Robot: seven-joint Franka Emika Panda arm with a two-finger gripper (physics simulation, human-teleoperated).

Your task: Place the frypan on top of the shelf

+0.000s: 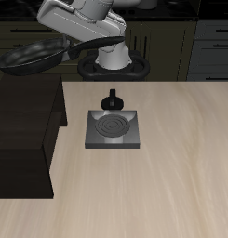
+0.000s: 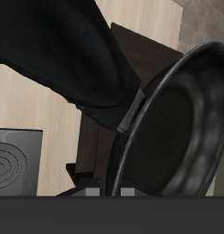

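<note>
The frypan (image 1: pixel 32 58) is a round black shallow pan, held tilted in the air above the back end of the shelf (image 1: pixel 24 139). My gripper (image 1: pixel 87 40) is shut on its rim. The shelf is a large dark wooden unit with a flat top, standing at the table's side edge. In the wrist view the frypan (image 2: pixel 182 128) and its handle (image 2: pixel 77 64) fill most of the picture. Behind them shows a piece of the dark shelf (image 2: pixel 90 146). My gripper (image 2: pixel 109 190) shows as a broad dark bar and two small grey fingertips at the picture's edge.
A square grey stove plate (image 1: pixel 114 129) with a spiral coil lies near the table's middle; it also shows in the wrist view (image 2: pixel 13 163). Its small black knob stands just behind it. Dark cabinets line the background.
</note>
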